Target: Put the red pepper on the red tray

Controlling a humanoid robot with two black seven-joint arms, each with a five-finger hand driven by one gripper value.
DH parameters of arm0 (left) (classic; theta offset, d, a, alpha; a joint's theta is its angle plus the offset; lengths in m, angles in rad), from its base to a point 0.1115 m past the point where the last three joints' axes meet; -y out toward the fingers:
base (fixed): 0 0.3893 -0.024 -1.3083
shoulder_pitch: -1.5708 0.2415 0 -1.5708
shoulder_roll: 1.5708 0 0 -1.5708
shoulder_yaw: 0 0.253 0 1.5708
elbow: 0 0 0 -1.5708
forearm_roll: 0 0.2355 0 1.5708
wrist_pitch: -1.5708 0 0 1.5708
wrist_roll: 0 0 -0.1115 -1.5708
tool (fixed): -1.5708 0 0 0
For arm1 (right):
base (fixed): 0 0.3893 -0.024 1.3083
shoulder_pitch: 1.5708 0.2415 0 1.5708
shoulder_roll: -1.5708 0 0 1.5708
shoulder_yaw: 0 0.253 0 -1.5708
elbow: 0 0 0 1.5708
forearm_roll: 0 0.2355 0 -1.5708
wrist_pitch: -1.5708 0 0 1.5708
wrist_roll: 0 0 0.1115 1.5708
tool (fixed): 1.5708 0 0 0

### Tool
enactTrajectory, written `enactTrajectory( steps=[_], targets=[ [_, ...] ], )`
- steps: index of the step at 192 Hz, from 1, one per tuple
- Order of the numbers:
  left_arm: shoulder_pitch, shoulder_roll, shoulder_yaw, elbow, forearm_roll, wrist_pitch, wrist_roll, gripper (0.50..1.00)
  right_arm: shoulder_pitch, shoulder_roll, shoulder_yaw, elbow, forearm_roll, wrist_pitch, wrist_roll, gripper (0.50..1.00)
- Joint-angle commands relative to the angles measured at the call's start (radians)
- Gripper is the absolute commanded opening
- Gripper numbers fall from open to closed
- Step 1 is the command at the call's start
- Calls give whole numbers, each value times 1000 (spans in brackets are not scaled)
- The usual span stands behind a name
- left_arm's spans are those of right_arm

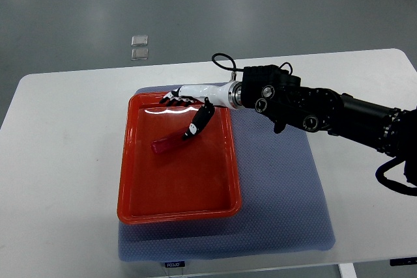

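A small red pepper point(167, 144) lies on the floor of the red tray point(176, 213), in its upper left part. My right arm comes in from the right edge, and its hand point(180, 117) hovers over the tray's far rim. The fingers point(171, 100) are spread out to the left, well apart from the pepper. The thumb point(199, 122) points down, with its tip at or just beside the pepper's right end; contact is not clear. Nothing is held in the hand. My left arm does not show.
The tray rests on a blue-grey mat point(287, 193) laid on the white table point(58, 161). Two small clear squares point(139, 47) lie on the grey floor beyond the table's far edge.
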Motion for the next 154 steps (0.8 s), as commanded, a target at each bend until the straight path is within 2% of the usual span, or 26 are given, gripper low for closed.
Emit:
enactTrajectory(
  steps=[1, 34, 56, 79, 119, 125, 154],
  targets=[
    [0, 0, -1, 1, 0, 0, -1, 1000, -12, -47, 141, 2, 61, 0, 2, 895],
    [0, 0, -1, 1, 0, 0, 0, 1000, -118, -122, 447, 2, 289, -8, 6, 895],
    [1, 0, 0, 1, 0, 0, 0, 1000, -224, -119, 705, 1, 498, -17, 6, 895],
    [0, 0, 0, 1, 0, 0, 0, 1000, -339, -108, 869, 1, 685, -37, 10, 895],
    [1, 0, 0, 1, 0, 0, 0, 1000, -460, -104, 931, -10, 892, -35, 113, 901],
    [0, 0, 0, 1, 0, 0, 0, 1000, -471, -104, 931, -14, 903, -34, 122, 917],
    [0, 0, 0, 1, 0, 0, 0, 1000, -523, -102, 931, -14, 912, -23, 127, 919]
  ],
)
